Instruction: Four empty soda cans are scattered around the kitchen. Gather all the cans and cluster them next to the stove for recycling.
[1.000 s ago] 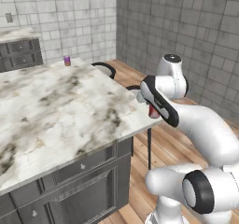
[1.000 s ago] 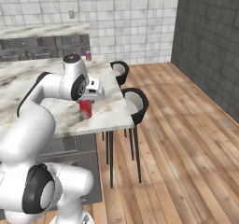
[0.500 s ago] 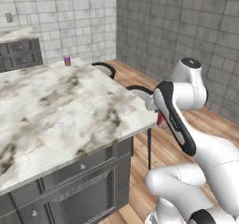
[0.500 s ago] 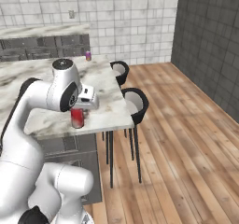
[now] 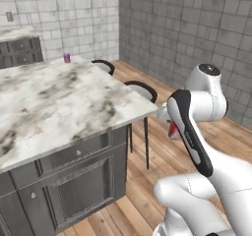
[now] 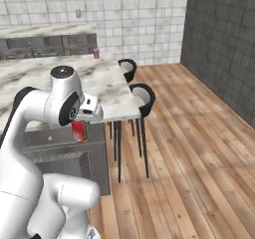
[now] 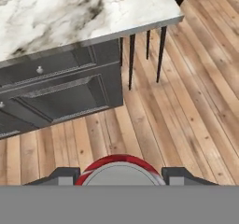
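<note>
a: where's it at with the cans?

b: early, by my reckoning. the gripper [image 7: 120, 177] has its jaws pinching a red can [image 6: 78, 130], held in the air off the near end of the island worktop [image 5: 54, 97], out over the wood floor [image 6: 184, 133]. from the hand view you look straight down on the can's grey top and red rim, a finger pad [image 7: 179, 175] on each side of it.

a: so one in hand. the others?

b: i can spot one more: a small purple can [image 5: 67, 57] standing upright at the far edge of the worktop, near its far corner, well apart from the arm. the other two i can't find from where i'm standing.

a: and the stove?

b: can't make one out from here. dark cabinets [image 6: 45, 45] along the back wall under the tile, but no burner grates that i can pick out. so i'd judge nothing's clustered yet; this red one has to be carried over and set down, then the purple one fetched, then two more found.

a: any brand on the can? a label?

b: none i can read. the red one is red with white patches and a grey top, the purple one's too small to tell. no writing anywhere else either. two black stools [image 6: 143, 96] are tucked along the worktop's side edge, nothing printed on them.
</note>
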Available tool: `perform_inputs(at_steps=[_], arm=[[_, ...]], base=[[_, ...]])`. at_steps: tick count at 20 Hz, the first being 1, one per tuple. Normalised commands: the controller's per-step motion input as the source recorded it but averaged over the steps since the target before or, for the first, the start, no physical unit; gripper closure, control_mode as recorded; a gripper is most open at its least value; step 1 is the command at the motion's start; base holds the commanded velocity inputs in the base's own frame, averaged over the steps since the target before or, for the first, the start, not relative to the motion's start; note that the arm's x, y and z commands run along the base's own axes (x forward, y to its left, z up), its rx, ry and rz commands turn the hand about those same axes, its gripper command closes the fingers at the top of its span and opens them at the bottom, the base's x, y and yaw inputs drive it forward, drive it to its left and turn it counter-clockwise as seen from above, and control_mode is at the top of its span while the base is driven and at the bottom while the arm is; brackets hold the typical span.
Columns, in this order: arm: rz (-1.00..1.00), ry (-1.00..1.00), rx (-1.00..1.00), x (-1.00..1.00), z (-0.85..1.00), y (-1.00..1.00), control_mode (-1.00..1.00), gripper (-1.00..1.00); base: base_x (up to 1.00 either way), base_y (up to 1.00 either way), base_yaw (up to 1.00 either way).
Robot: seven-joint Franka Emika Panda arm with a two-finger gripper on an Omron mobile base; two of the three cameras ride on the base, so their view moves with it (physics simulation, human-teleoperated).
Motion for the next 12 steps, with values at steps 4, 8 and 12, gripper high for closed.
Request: perform_inputs(at_steps=[4, 8, 12], arm=[[0.00, 0.00, 0.00, 0.00, 0.00, 0.00, 1.00, 1.00], [0.00, 0.00, 0.00, 0.00, 0.00, 0.00, 1.00, 1.00], [0.00, 0.00, 0.00, 0.00, 0.00, 0.00, 1.00, 1.00]], base=[[-0.56, 0.60, 0.10], [-0.44, 0.60, 0.21], [-0.45, 0.53, 0.26]])
